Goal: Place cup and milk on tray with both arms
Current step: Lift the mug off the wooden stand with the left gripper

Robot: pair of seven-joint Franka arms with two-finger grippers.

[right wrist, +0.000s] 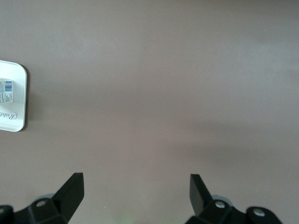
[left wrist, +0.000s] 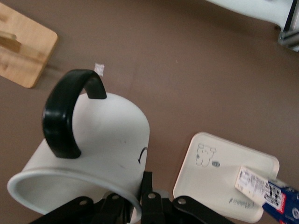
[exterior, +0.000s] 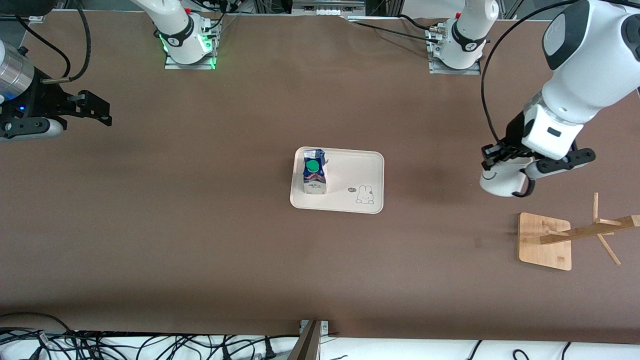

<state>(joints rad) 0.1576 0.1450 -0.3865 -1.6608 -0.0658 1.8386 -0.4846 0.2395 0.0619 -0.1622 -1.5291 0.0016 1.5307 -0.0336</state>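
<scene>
Wooden rack [exterior: 560, 239]: it sits near the table's edge at the left arm's end, nearest the front camera of all the things here, its flat base on the brown table [exterior: 200, 240] and its pegged post leaning out toward that end.
Tray [exterior: 360, 172]: the cream tray lies flat about the middle of the table, its rabbit drawing on the corner nearest the rack.
Milk [exterior: 314, 172]: the blue and white carton stands upright in the tray, at the end toward the right arm, green cap on top.
Cup [exterior: 500, 180]: the white mug hangs in the air over bare table, between the tray and the table's edge at the left arm's end, roughly upright, mouth up; the left wrist view shows its black handle.
Left gripper [left wrist: 135, 198]: its fingers are clamped on the mug's rim, one inside and one outside.
Right gripper [right wrist: 136, 191]: fingers spread wide with nothing between them, it waits over bare table by the edge at the right arm's end, well apart from the tray.
</scene>
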